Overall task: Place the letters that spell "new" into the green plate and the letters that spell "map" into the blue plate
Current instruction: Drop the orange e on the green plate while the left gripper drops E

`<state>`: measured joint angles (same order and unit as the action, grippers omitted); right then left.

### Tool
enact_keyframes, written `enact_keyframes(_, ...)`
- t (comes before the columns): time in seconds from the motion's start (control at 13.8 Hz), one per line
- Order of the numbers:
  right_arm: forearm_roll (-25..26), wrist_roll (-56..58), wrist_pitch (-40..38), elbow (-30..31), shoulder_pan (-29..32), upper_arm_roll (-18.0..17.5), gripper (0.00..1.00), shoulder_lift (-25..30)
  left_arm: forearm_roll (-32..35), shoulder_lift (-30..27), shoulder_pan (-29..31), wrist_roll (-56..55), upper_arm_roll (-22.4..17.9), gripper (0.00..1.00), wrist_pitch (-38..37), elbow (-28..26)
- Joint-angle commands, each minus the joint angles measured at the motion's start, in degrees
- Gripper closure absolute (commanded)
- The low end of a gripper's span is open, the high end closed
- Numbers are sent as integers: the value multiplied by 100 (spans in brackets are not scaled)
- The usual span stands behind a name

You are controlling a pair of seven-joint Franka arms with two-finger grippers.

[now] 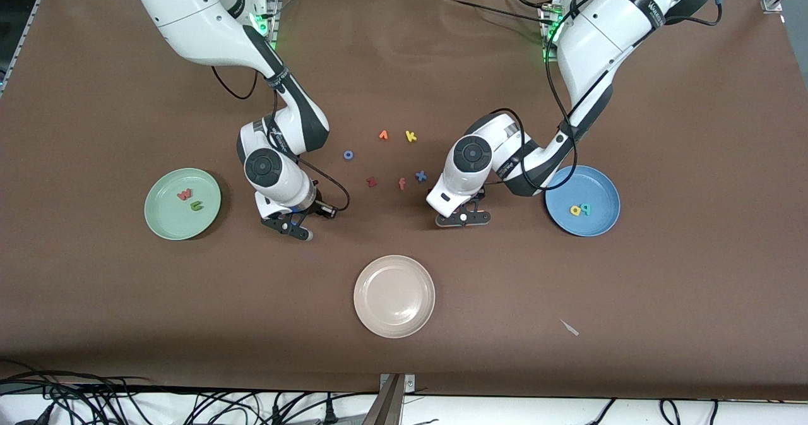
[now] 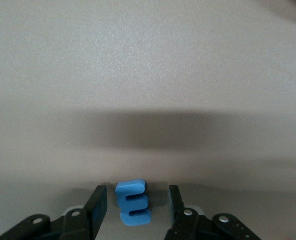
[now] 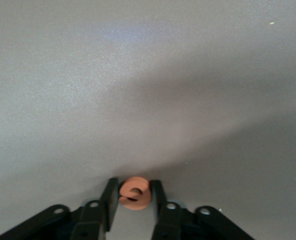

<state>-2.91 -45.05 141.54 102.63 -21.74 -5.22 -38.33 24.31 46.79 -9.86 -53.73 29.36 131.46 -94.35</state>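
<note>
Brown table (image 1: 663, 299) carries three plates and scattered foam letters.

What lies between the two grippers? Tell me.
Front view: bare table between the right gripper, shut on the orange e, and the left gripper; loose letters lie farther from the camera.

Heads up on the front view: the blue m (image 2: 132, 202) and orange e (image 3: 134, 192) don't show there at all, each is tucked under its arm's wrist, and only the wrist cams catch them. The left gripper (image 1: 464, 218) and right gripper (image 1: 291, 228) have their fingertips hidden the same way. Both arms get chopped off at the top edge of the frame, but their bases partly show. The dark red letter (image 1: 371, 182) mid-frame is too tiny to read. Same goes for the pairs in the green plate (image 1: 158, 213) and blue plate (image 1: 606, 188), just coloured blobs. The cables (image 1: 63, 400) run off the bottom edge.
</note>
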Motion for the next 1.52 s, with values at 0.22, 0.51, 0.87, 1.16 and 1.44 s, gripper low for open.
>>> enact_keyframes(0.22,89,48,-88,-286,3,4,98,-167,30,-20,-60,-243,-27,100,-32,-13)
enact_keyframes(0.51,107,1406,-1820,-771,38,494,98,148,65,-406,54,97,-10,100,-839,101)
enact_keyframes(0.87,211,3509,-2291,429,38,1488,99,1281,56,-1057,527,1301,-1,100,-2157,-39)
enact_keyframes(1.16,204,5177,-1368,1389,47,2164,99,1801,74,-1365,1300,2234,34,100,-2335,-591)
enact_keyframes(1.44,-16,6612,-891,1567,248,2553,98,1636,21,-1673,2057,3394,113,100,-1695,-1189)
